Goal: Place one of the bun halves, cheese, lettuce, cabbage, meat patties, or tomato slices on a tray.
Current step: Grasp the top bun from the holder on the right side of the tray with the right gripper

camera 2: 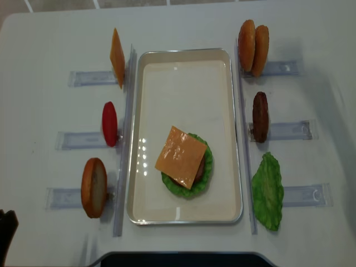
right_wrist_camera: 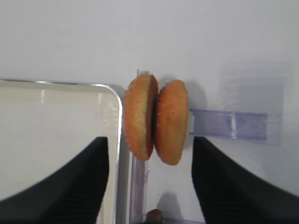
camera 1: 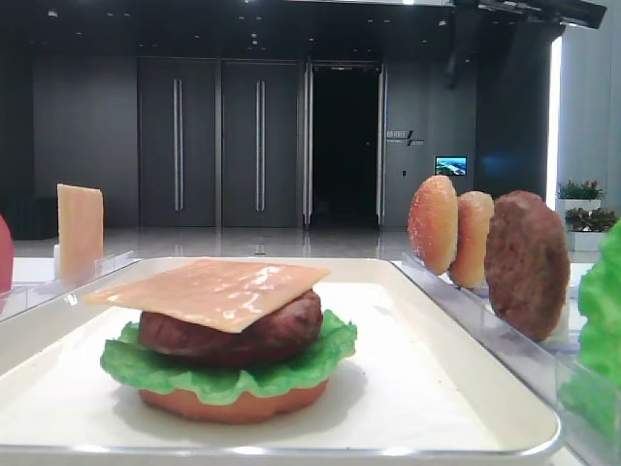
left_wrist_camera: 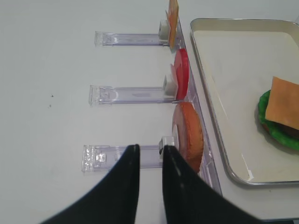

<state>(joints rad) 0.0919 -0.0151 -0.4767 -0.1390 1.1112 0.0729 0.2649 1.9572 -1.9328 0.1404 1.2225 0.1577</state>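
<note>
On the white tray (camera 2: 183, 83) sits a stack: bottom bun (camera 1: 233, 406), lettuce (camera 2: 207, 168), meat patty (camera 1: 281, 335) and a square cheese slice (camera 2: 180, 154) on top. My right gripper (right_wrist_camera: 149, 142) hangs open above two bun halves standing on edge right of the tray's far corner, the speckled domed one (right_wrist_camera: 138, 116) nearer the tray, the paler one (right_wrist_camera: 172, 121) beside it. Neither finger touches them. My left gripper (left_wrist_camera: 150, 148) is off the tray's left side, over a clear holder next to an upright bun half (left_wrist_camera: 189, 135). Its fingers stand a narrow gap apart with nothing between.
Clear holders line both long sides of the tray. On the left stand a cheese slice (camera 2: 117, 58), a tomato slice (camera 2: 109, 123) and a bun half (camera 2: 93, 187). On the right are a patty (camera 2: 260, 117) and a lettuce leaf (camera 2: 267, 191).
</note>
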